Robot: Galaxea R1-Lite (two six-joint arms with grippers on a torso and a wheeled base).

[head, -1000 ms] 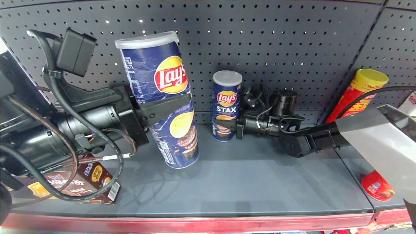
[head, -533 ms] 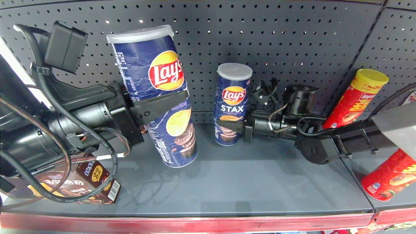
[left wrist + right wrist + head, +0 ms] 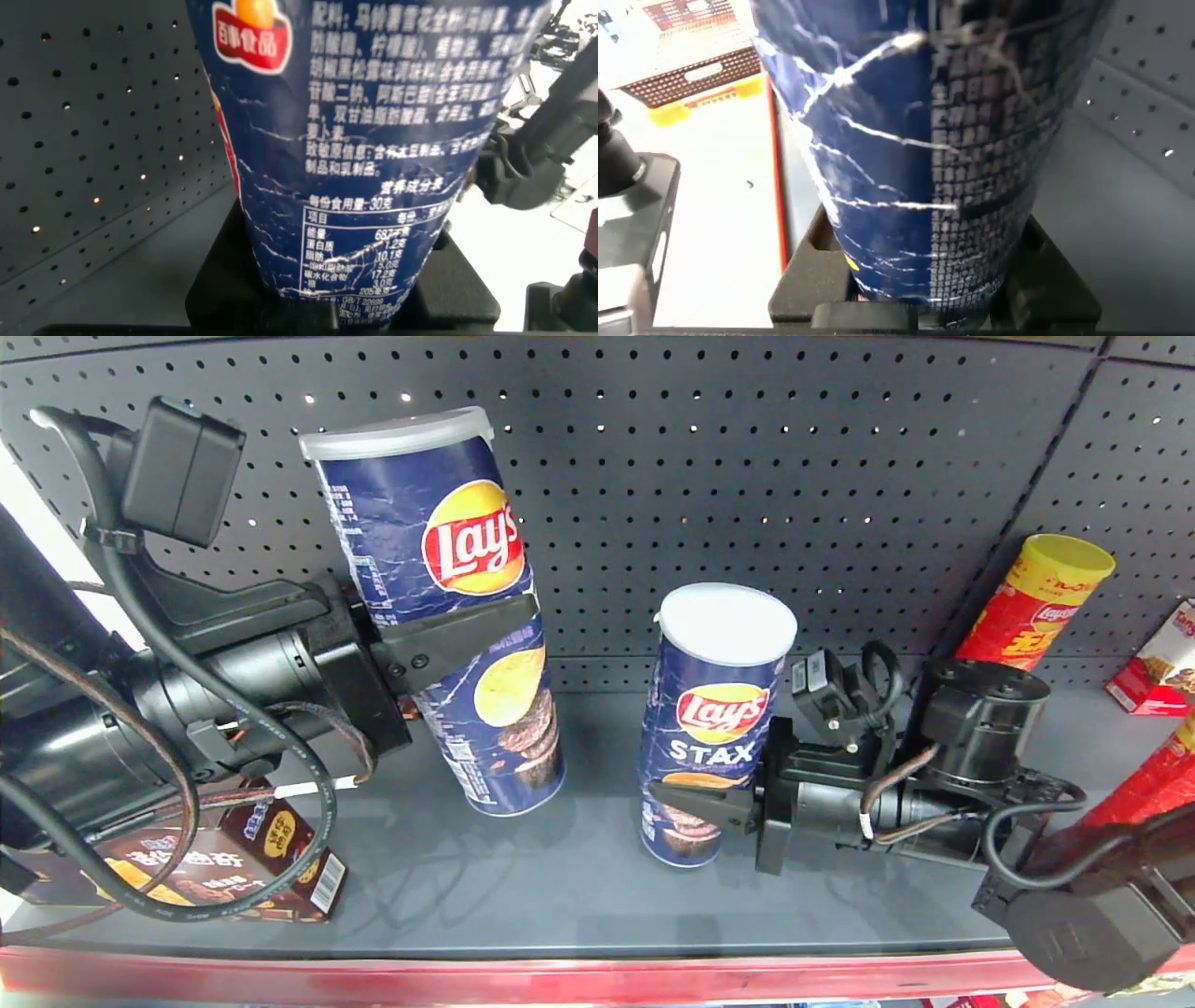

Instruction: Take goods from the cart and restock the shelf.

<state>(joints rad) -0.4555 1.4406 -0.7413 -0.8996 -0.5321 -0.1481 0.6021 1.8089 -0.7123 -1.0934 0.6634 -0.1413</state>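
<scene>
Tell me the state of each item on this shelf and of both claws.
Tall blue chip canister with clear lid: lid on, gripped.
Short blue chip canister with white lid: lid on, gripped.
Left claw: shut on the tall canister.
Right claw: shut on the short canister.
Red-and-yellow chip canister: leaning against pegboard.

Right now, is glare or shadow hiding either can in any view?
Head view: no glare on the tall can, short can's lid washed out white; faint cable shadows on the shelf, bright pinpoints through the pegboard. Left wrist view: background beside the tall can washed out white. Right wrist view: one small glint on the short can, floor behind bright.
</scene>
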